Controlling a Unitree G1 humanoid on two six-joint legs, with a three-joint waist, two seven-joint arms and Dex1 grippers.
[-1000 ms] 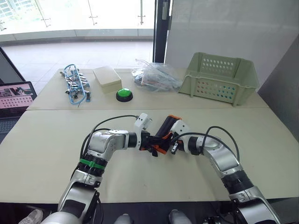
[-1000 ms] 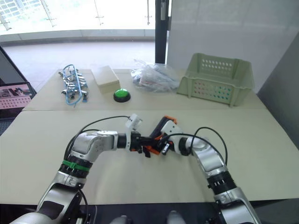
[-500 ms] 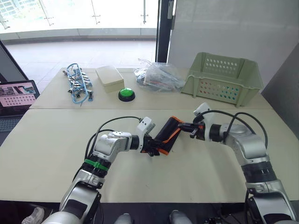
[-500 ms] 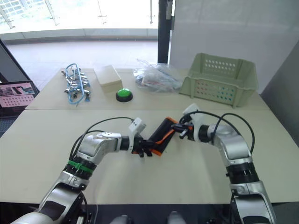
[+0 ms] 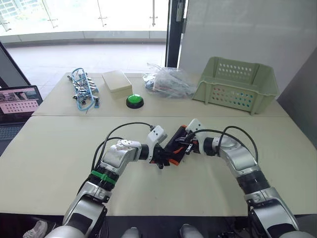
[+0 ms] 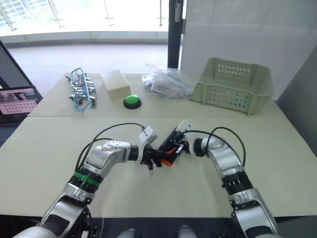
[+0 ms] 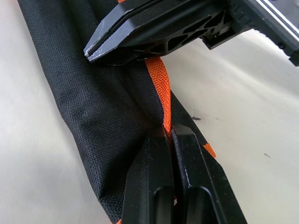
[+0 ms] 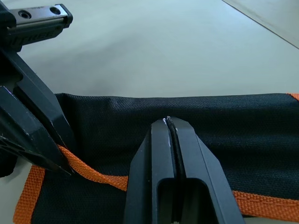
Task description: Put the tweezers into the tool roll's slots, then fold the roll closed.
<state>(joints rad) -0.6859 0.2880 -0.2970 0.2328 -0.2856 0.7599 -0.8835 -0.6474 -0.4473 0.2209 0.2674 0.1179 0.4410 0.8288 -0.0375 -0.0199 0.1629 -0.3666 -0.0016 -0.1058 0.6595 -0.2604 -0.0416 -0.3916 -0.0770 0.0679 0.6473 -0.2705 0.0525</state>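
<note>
Right pincer [image 5: 185,147] back at tool roll [image 5: 174,144], clamped together, left pincer [image 5: 159,159] pinching its orange edging [image 7: 159,88]

Folded black orange-edged tool roll [image 5: 174,146]

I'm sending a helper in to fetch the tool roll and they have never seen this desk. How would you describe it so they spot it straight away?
Start at the pale table nearest the robot. At its middle, between the left gripper and right gripper, lies the tool roll, folded into a narrow strip. It is black woven fabric with bright orange edging, unlike the green perforated basket and the blue-and-silver clips on the far table.
</note>
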